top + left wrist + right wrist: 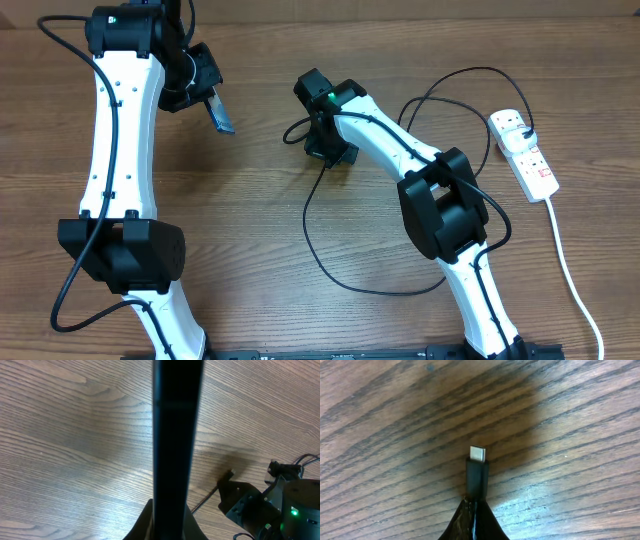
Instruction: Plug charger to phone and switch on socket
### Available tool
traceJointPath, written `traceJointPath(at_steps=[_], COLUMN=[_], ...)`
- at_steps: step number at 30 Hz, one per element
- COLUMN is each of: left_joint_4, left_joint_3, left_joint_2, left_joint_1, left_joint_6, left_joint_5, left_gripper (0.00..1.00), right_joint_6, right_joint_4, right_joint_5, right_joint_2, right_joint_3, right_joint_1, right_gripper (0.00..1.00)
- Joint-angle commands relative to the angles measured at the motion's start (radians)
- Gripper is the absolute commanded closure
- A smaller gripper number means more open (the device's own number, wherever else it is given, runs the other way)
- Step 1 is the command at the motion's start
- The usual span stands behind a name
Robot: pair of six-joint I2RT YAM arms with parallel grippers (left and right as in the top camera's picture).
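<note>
Clamping phone aloft at ten o'clock in closed left fingers; pinching charger tip near centre in closed right fingers. Yet to join them, then switch socket at three o'clock.

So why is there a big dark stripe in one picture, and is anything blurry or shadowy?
Left wrist view: the stripe is the phone, so near the camera that it looks soft, with faint shadows on the table. Right wrist view: the end of the charger is sharp, in a dark shadow patch. Overhead view: even light, nothing blurred.
</note>
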Motion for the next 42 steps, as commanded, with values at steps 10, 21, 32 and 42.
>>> traceJointPath(at_steps=[10,21,32,42], left_joint_4=[0.037,0.276,0.545,0.592], left_joint_3=[0.011,0.011,0.011,0.011], left_joint_2=[-0.003,-0.003,-0.003,-0.003], left_joint_1=[-0.004,0.0,0.046,0.044], left_joint_6=[0.072,0.286,0.174,0.129], left_joint_5=[0.101,0.72,1.074,1.18], left_gripper=[0.96,0.96,0.96,0.96], right_joint_6=[-0.137,-0.508,-0.66,-0.66], right_joint_4=[-0.001,0.004,-0.129,-0.116], right_joint_5=[-0.201,-0.602,-0.617,-0.626], right_joint_2=[-0.021,-0.268,-0.488,-0.602], right_joint_3=[0.022,0.022,0.022,0.022], right_joint_1=[-0.082,-0.14,-0.128,-0.093], right_gripper=[0.96,0.96,0.96,0.96])
